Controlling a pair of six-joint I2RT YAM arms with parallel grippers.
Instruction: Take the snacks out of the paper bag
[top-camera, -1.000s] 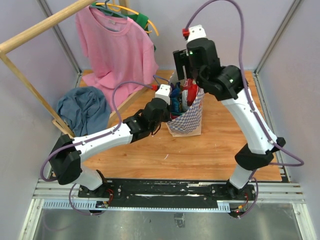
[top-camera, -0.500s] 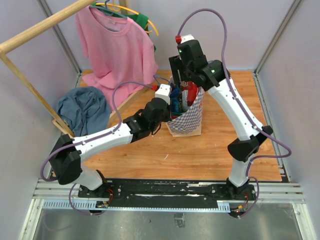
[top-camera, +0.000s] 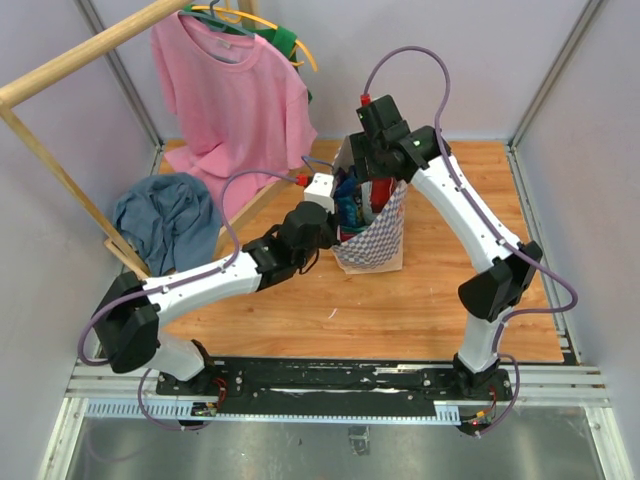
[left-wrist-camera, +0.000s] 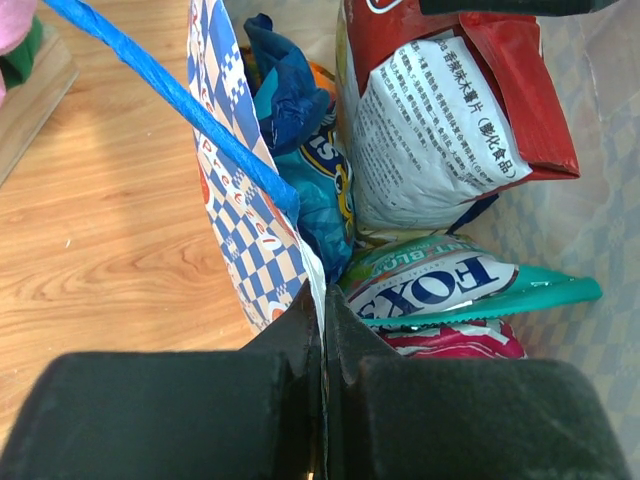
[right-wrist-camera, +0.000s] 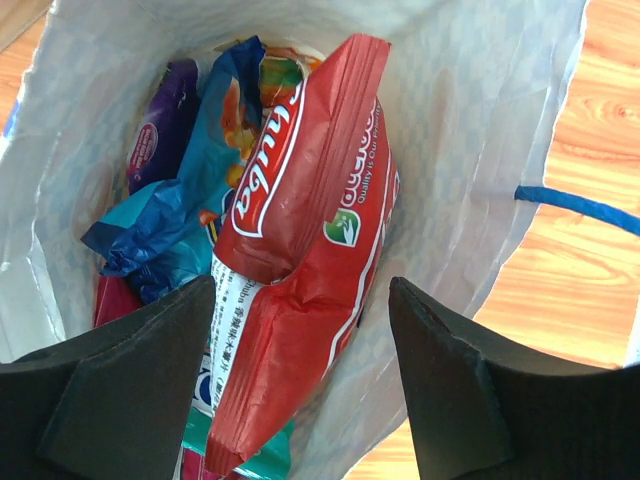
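Scanning the overhead view from left to right: wooden rail (top-camera: 60, 78) was noted at upper left, blue-grey cloth (top-camera: 165, 215) heaped below it at the left edge of the table (top-camera: 440, 300), pink T-shirt (top-camera: 235, 95) hung just right of the rail. Paper bag (top-camera: 378, 238) was seen upright near the middle of the table, mouth up, packets showing inside. Left gripper (top-camera: 333, 212) was found at the bag's left rim; right gripper (top-camera: 368, 178) was held over the bag's mouth.

Left wrist view: the fingers (left-wrist-camera: 298, 335) were pressed together, the bag's checkered wall pinched between them at its top edge. Blue cord handle (left-wrist-camera: 170, 90) was seen running from upper left down to that wall. Right of the wall, inside the bag: blue packet (left-wrist-camera: 295, 110), red-white packet (left-wrist-camera: 440, 130) at upper right, teal packet (left-wrist-camera: 470, 285) lettered "FOXS" below it, pink-red packet (left-wrist-camera: 455, 340) partly hidden at bottom.

Right wrist view: purple packet (right-wrist-camera: 160, 130) was recorded at upper left inside the bag, the blue one beside it, the red-white one on end at centre. The jaws were spread wide, one finger in each lower corner of the frame, the red-white packet's lower end between them. Contact with it could not be told.
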